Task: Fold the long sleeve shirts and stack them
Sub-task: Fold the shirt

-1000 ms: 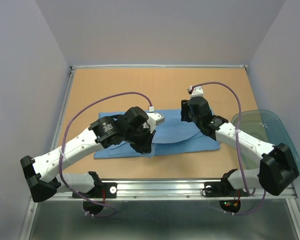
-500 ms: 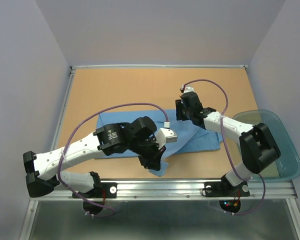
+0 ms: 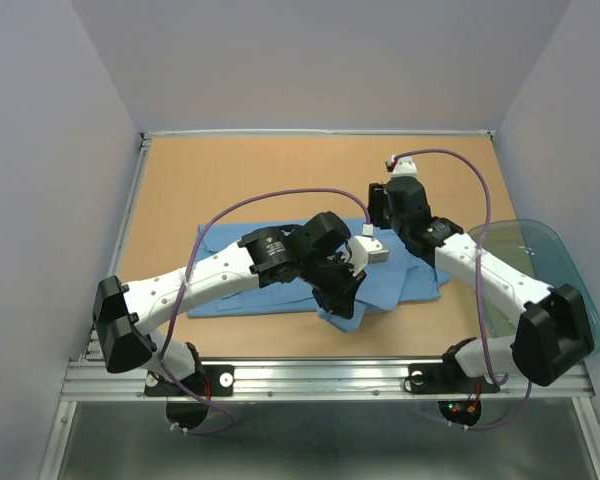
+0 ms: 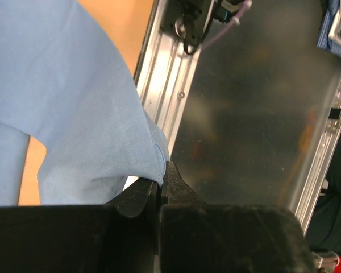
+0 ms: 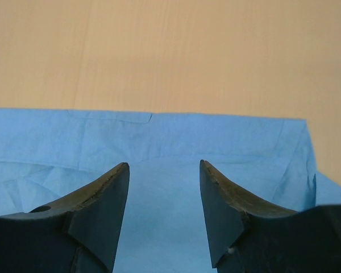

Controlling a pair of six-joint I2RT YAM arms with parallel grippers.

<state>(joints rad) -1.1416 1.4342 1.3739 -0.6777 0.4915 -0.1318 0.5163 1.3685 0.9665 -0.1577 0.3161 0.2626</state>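
One long sleeve shirt (image 3: 405, 280), light blue, lies spread across the middle of the wooden table. My left gripper (image 3: 345, 305) is near its front edge, shut on a fold of the cloth. In the left wrist view the shirt (image 4: 74, 114) hangs from the pinched fingertips of my left gripper (image 4: 163, 173), lifted off the table. My right gripper (image 3: 378, 215) hovers over the far right part of the shirt. The right wrist view shows my right gripper (image 5: 163, 165) open, with flat shirt cloth (image 5: 159, 142) below and nothing between the fingers.
A translucent teal tub (image 3: 525, 225) stands at the table's right edge beside the right arm. The metal rail (image 3: 330, 375) runs along the near edge, just in front of the lifted fold. Bare wood (image 3: 280, 170) lies beyond the shirt.
My left gripper has carried the pinched fold from the shirt's middle forward and then to the right. The right gripper shifted slightly along the far edge and its jaws widened a little.
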